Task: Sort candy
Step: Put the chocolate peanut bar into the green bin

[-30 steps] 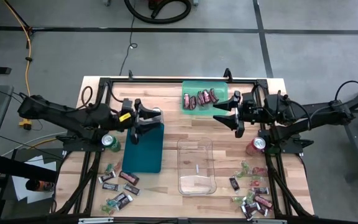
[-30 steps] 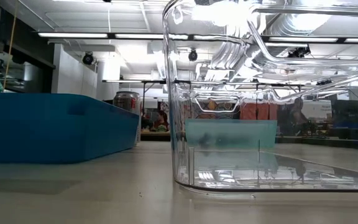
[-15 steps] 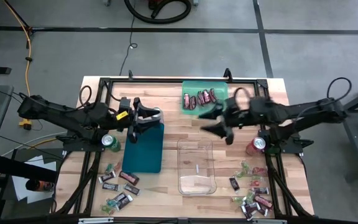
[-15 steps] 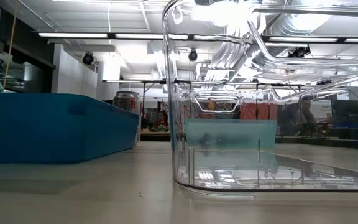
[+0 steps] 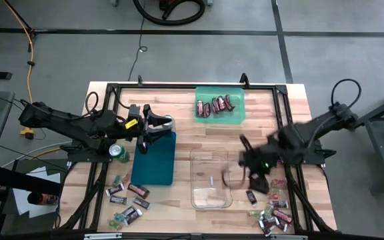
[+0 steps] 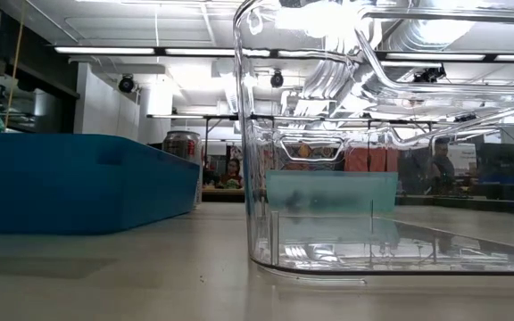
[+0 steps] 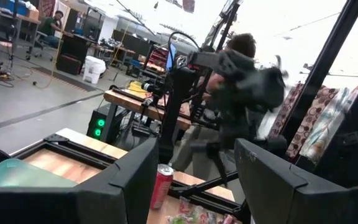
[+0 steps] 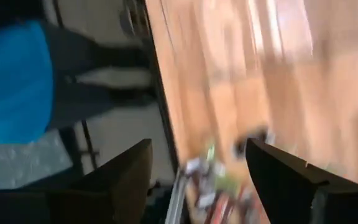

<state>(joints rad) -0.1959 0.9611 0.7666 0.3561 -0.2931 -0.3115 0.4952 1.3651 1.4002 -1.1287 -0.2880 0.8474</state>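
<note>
Candy lies in two loose piles on the table: one near left [image 5: 125, 199], one near right [image 5: 270, 208]. Several dark red bars [image 5: 213, 105] lie in the green tray [image 5: 235, 112] at the far side. My right gripper [image 5: 244, 168] hangs blurred and open beside the clear bin's right wall [image 5: 227, 175], tipped down toward the right pile; its wrist view shows candy [image 8: 211, 182] below the open fingers [image 8: 135, 165]. My left gripper [image 5: 153, 133] stands open and level over the blue bin's far end [image 5: 160, 141], holding nothing [image 7: 197, 149].
The clear bin [image 5: 209, 179] stands mid-table and the blue bin [image 5: 153, 163] left of it. A green can [image 5: 117, 152] stands left of the blue bin, and a red can [image 7: 161, 185] at the right. Black frame rails [image 5: 179, 86] run along the table's edges.
My right gripper has swung from beside the green tray toward the table's near edge, sinking a good way and tipping from about level to pointing steeply down, now beside the clear bin above the right candy pile. It has stayed open.
</note>
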